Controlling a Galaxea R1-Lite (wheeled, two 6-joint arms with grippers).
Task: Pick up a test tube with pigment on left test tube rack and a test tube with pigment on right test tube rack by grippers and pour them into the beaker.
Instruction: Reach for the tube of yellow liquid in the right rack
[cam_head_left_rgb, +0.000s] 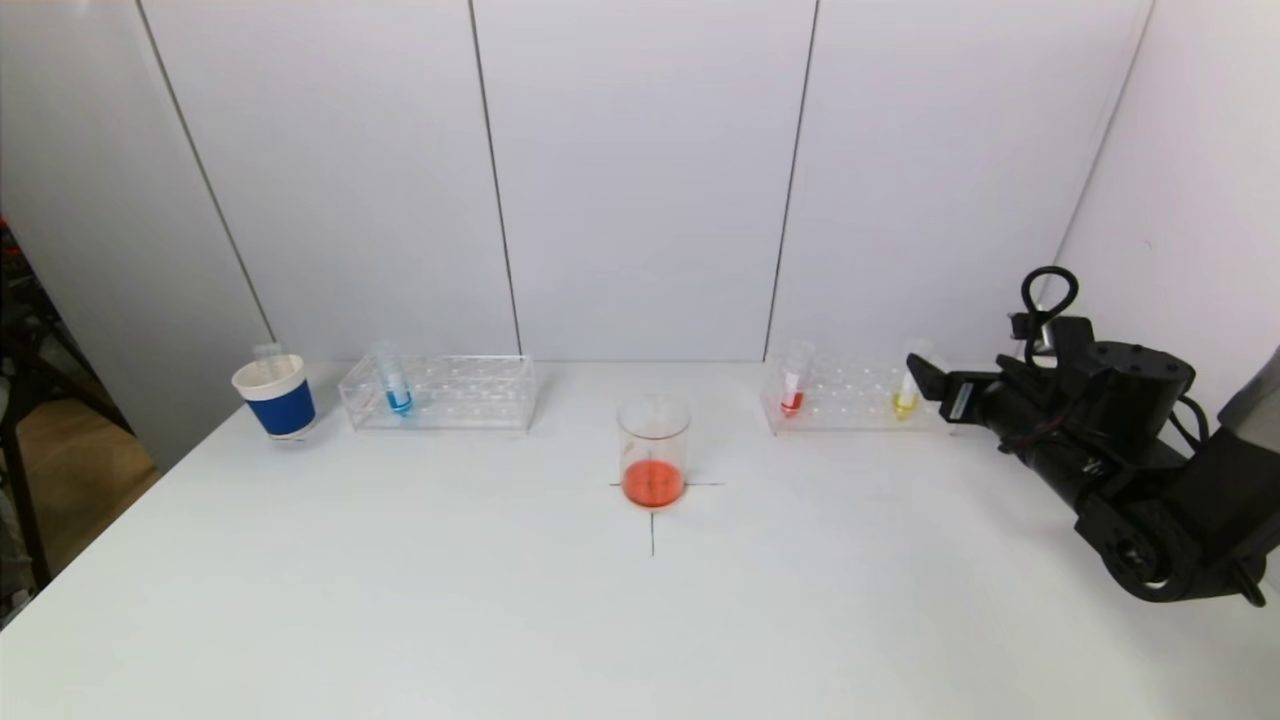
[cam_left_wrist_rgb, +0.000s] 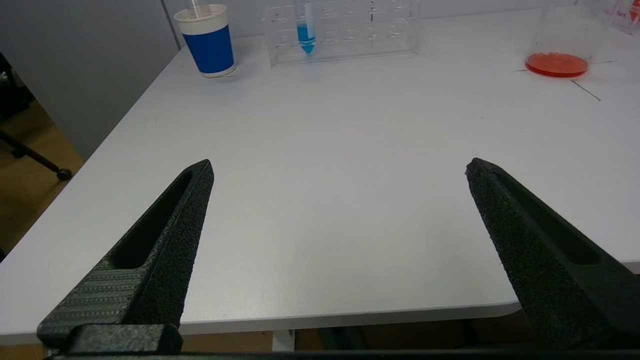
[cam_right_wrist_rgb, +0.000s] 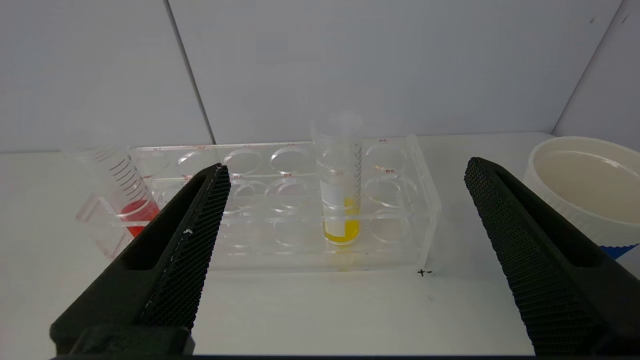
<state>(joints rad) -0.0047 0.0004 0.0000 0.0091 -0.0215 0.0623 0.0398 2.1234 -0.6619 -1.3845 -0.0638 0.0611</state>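
Right gripper hovers just near of the right rack, fingers spread around nothing, lined up on the yellow tube; blue tube sits racked, left gripper spread too; beaker already holds orange

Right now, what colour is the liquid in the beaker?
Orange-red, in the beaker; the head view shows it best.

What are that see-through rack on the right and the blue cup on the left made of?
The right rack looks like clear, glossy acrylic or a similar hard plastic: you see straight through it, and its edges glint. The blue cup looks like matte paper, with a white rolled rim, though plastic is possible.
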